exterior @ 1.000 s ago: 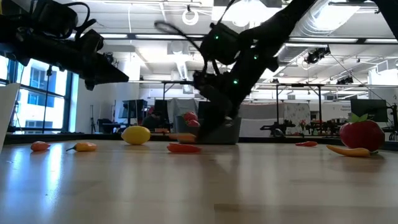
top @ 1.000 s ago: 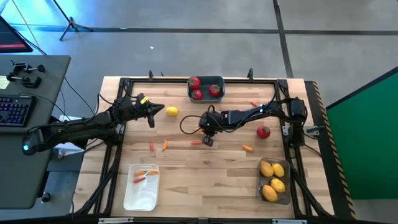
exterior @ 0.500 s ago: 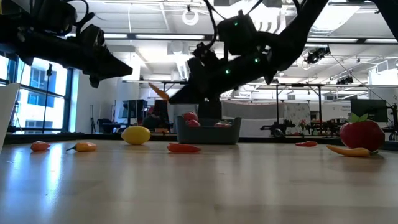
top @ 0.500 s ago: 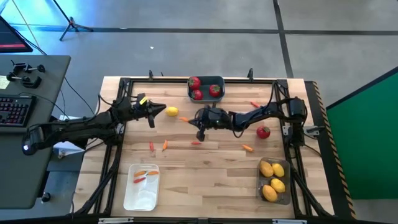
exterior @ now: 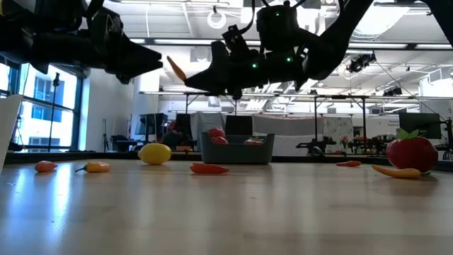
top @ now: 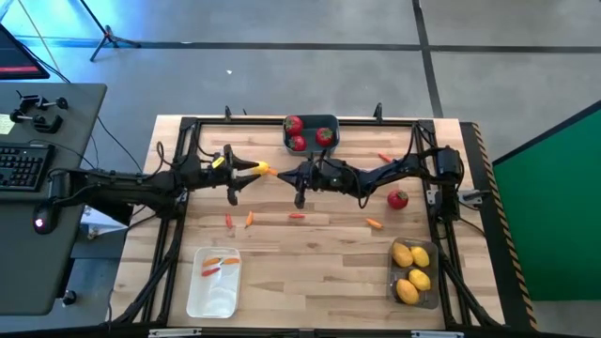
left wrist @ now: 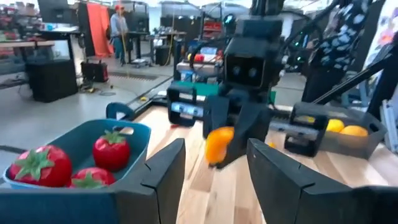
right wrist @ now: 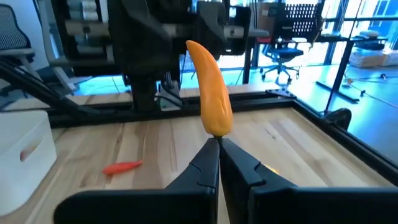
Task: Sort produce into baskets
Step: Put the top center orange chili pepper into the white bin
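Since a second ago, your right gripper (top: 285, 175) has lifted from the table's middle and swung toward the left arm, and the left gripper (top: 254, 171) has reached in to meet it. The right fingers pinch an orange pepper (right wrist: 210, 88) by its stem end, held upright in the air. The left fingers (left wrist: 163, 167) are spread wide, the pepper just ahead of the gap; this looks like a handover.

Progress, roughly halfway:
- Blue bin (top: 311, 132) holds three red fruits; one red fruit (top: 398, 198) remains on the table.
- Dark bin (top: 414, 272) holds two lemons and two mangoes; one lemon (exterior: 155, 153) remains, mostly hidden under the left gripper from above.
- White bin (top: 214, 281) holds three peppers; several lie loose (top: 296, 215).
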Robot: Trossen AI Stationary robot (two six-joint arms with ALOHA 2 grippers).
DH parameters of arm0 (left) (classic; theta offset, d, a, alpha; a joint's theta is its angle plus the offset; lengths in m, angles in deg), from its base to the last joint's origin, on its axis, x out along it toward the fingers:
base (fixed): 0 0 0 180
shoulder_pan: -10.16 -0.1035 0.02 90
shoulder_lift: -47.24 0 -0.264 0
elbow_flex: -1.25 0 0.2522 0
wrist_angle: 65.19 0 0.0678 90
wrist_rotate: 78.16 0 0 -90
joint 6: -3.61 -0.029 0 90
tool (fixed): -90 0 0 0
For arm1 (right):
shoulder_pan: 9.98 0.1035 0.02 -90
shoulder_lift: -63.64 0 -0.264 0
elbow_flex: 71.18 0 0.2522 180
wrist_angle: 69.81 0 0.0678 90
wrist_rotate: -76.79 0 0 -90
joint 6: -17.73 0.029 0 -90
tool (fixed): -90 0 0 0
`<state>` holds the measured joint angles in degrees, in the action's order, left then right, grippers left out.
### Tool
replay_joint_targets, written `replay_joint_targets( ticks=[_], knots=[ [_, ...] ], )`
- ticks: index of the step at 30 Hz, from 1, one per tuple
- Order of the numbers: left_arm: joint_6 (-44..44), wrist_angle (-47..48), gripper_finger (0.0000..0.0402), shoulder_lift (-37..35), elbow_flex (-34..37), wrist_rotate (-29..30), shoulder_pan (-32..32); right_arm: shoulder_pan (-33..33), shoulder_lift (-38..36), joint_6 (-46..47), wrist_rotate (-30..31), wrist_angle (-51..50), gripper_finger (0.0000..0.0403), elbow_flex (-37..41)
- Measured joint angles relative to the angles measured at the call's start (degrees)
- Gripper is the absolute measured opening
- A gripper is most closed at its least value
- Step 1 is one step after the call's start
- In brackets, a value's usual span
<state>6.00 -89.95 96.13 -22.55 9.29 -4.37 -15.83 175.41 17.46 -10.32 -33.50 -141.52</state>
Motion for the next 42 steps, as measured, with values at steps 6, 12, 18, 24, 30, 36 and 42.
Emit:
replay_joint_targets(
  ticks=[6,12,18,24,30,36,42],
  knots=[
    [0.0,-0.9,0.0161,4.7,-1.2,1.5,1.5,0.4,0.0,-0.1,-0.5,1.5,0.0,0.0],
    [-1.6,-5.4,0.0155,9.3,-3.1,1.7,2.8,0.4,0.0,0.0,-1.7,1.5,0.0,0.0],
    [-3.1,-6.4,0.0127,12.7,-4.6,1.7,3.9,0.5,0.0,0.0,-1.9,1.5,0.0,0.0],
    [-4.6,-8.2,0.0069,14.0,-5.0,1.6,4.1,0.6,0.0,0.0,-2.0,1.5,0.0,0.0],
    [-5.5,-8.4,0.001,14.0,-5.0,1.6,4.1,0.6,0.0,0.5,-2.1,1.5,0.0,0.0],
    [-5.7,-8.1,0.0007,13.4,-5.0,1.7,4.0,0.6,0.0,0.3,-2.1,1.3,0.0001,-0.1],
    [-5.1,-6.8,0.0007,8.8,-5.0,-0.5,3.3,1.0,-0.1,2.2,-1.9,-3.5,0.0056,-0.1]
  ],
)
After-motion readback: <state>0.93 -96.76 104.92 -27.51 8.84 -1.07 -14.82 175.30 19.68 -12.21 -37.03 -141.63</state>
